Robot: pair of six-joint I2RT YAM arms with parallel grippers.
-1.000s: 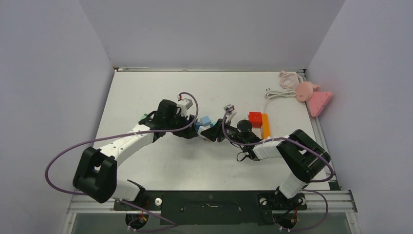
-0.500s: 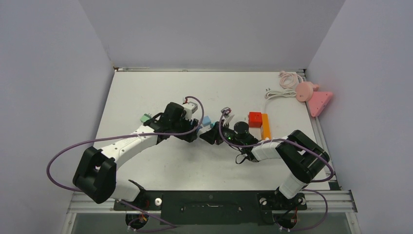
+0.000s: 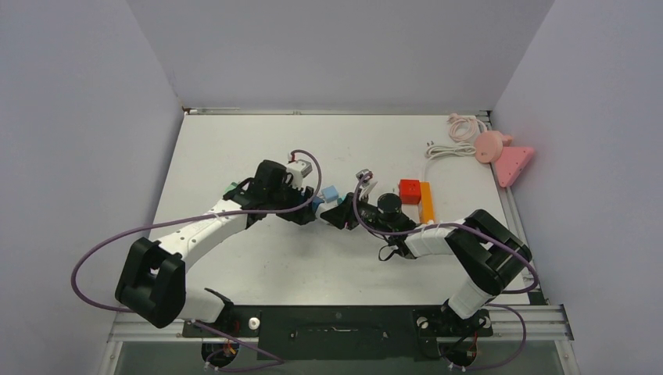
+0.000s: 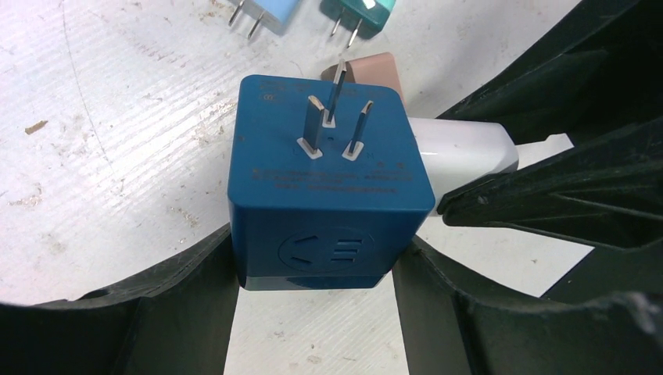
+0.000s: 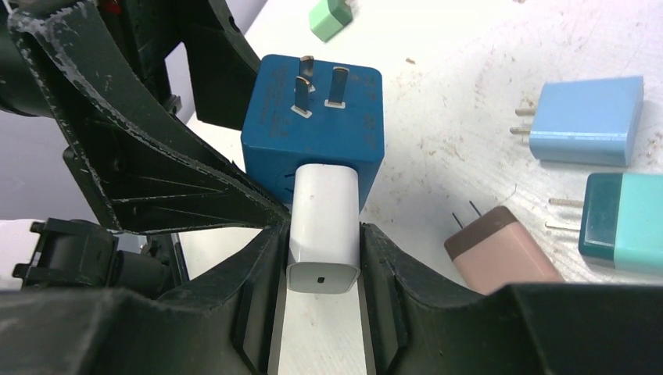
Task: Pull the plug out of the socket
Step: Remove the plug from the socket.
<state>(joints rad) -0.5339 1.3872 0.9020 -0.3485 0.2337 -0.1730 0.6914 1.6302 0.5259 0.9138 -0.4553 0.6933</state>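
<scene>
Counterforce explains the hold: left gripper (image 4: pixel 317 301) clamps the blue socket (image 4: pixel 328 183) steady while right gripper (image 5: pixel 322 273) pinches the white plug (image 5: pixel 324 211) seated in it.

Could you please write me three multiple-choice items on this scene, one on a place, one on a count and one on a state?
1. Where is the white plug?
A. Seated in a side face of the blue socket cube
B. Lying loose, held by nothing
C. Plugged into a wall outlet

2. How many metal prongs stick out of the blue socket cube?
A. Two
B. Three
C. Five

3. What is the right claw doing?
A. Hanging open
B. Shut on the white plug
C. Shut on the blue socket cube

Answers:
1 A: the right wrist view shows the plug butted into the cube's side.
2 B: the left wrist view shows three prongs on the cube's top face.
3 B: its fingers press on both sides of the plug.
</scene>
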